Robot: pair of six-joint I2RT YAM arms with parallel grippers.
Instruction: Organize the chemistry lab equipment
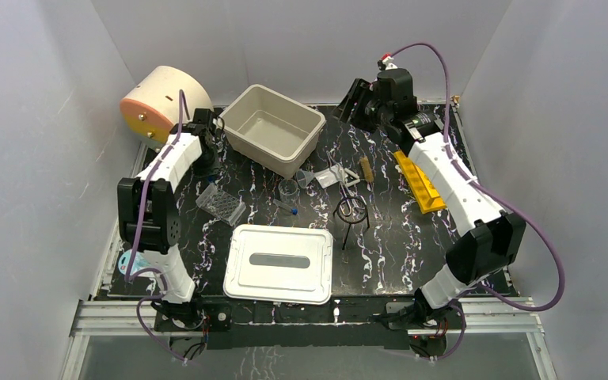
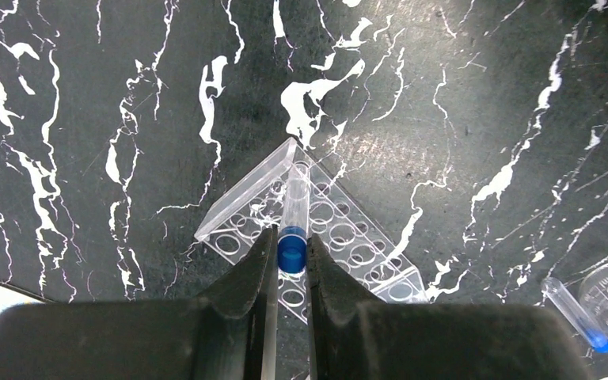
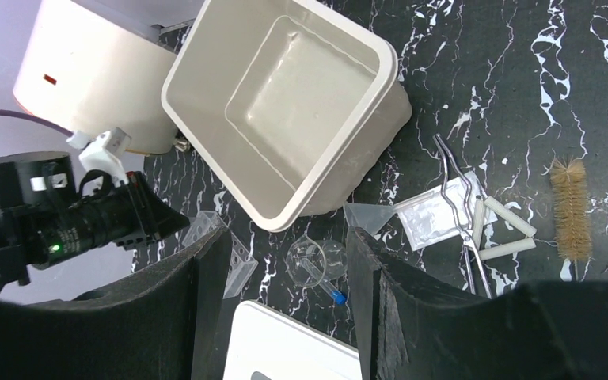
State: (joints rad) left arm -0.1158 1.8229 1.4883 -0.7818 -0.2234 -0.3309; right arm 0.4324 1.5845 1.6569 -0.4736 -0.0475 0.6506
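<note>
My left gripper (image 2: 291, 252) is shut on the blue cap of a clear vial (image 2: 294, 202), held over a clear tube rack (image 2: 348, 241); in the top view the left gripper (image 1: 212, 161) is just beyond the rack (image 1: 222, 204). A second blue-capped vial (image 3: 326, 285) lies by the clear beaker (image 3: 317, 260). The funnel (image 3: 364, 215), metal forceps (image 3: 463, 214), white tubes (image 3: 507, 229) and tan brush (image 3: 571, 207) lie to the right. The black ring stand (image 1: 351, 210) stands mid-table. My right gripper (image 3: 289, 237) is open and empty, high at the back (image 1: 356, 99).
An open cream bin (image 1: 273, 128) sits at the back centre and its white lid (image 1: 279, 263) lies near the front. A cream cylinder with an orange face (image 1: 158, 103) is at the back left. A yellow rack (image 1: 419, 180) lies under the right arm.
</note>
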